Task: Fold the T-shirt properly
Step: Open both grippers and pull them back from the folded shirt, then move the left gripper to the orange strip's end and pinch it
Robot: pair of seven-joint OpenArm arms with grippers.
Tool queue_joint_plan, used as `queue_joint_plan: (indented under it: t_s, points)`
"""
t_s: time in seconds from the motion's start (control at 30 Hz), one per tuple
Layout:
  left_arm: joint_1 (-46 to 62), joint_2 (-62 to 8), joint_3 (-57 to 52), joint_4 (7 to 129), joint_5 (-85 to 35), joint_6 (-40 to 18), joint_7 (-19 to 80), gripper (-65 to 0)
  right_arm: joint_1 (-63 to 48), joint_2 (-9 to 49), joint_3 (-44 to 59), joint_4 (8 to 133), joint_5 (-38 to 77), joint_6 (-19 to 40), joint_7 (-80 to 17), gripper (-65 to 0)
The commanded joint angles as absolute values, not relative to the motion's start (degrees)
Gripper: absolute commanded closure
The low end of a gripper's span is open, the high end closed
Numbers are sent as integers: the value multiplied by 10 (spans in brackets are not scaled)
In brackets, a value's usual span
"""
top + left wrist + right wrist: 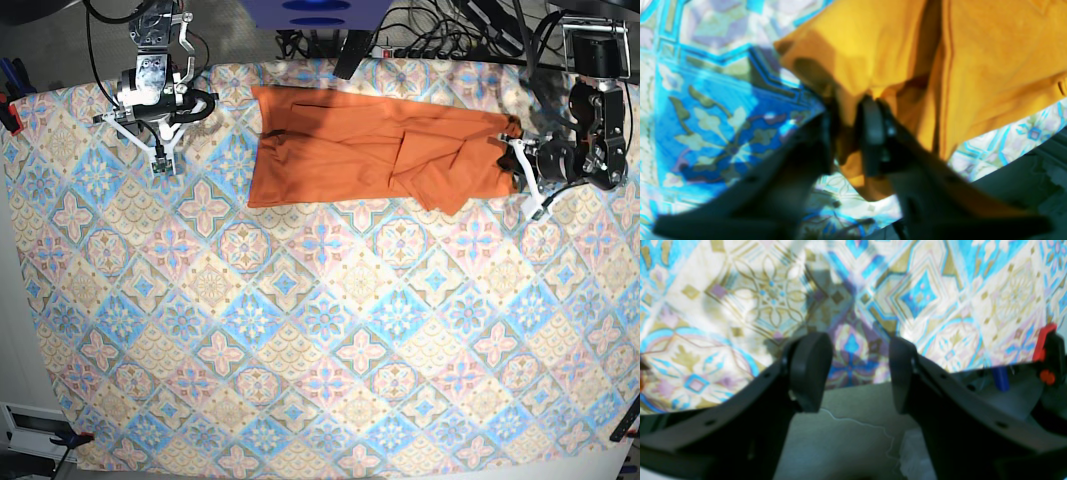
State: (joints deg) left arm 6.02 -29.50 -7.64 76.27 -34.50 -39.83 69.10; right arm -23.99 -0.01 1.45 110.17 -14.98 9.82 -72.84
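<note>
The orange T-shirt (370, 145) lies partly folded and rumpled along the far edge of the table, on the blue-and-beige patterned tablecloth (300, 330). My left gripper (517, 158) is at the shirt's right end. In the left wrist view it (850, 131) is shut on a bunched fold of the orange fabric (990, 66), which is lifted slightly off the cloth. My right gripper (160, 160) hovers over bare tablecloth left of the shirt, apart from it. In the right wrist view it (857, 371) is open and empty. The shirt's white tag is not visible.
The tablecloth's far edge (853, 385) lies just under my right gripper, with grey floor beyond. A red clamp (1045, 340) holds the cloth at that edge. Cables and dark equipment (450, 30) crowd the back.
</note>
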Motion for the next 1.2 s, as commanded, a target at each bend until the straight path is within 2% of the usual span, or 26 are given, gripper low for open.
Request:
queue_joint_plan:
  t_s: [0.0, 0.13, 0.33, 0.37, 0.53, 0.6, 0.93, 1.17]
  points:
    - [54, -307, -82, 771, -349, -400, 685, -219, -239, 0, 13, 1113, -153, 96, -726, -306]
    - [55, -311, -92, 771, -350, -400, 685, -294, -239, 0, 13, 1113, -153, 96, -726, -306]
    - [71, -311, -154, 780, -356, -400, 685, -288, -239, 0, 14, 1113, -153, 96, -726, -306]
    - [72, -310, -167, 784, -356, -400, 686, -264, -239, 0, 14, 1113, -153, 96, -726, -306]
    - [69, -308, -214, 787, -364, -400, 727, -67, -237, 0, 13, 1113, -153, 96, -726, -306]
    - [68, -308, -213, 787, -369, -400, 730, -15, -237, 0, 13, 1112, -153, 96, -726, -306]
    - [66, -280, -203, 873, -371, -400, 732, 0, -236, 0, 12, 1112, -153, 96, -725, -304]
    - [23, -231, -198, 842, -332, -400, 732, 0, -238, 0, 12, 1112, -153, 96, -725, -303]
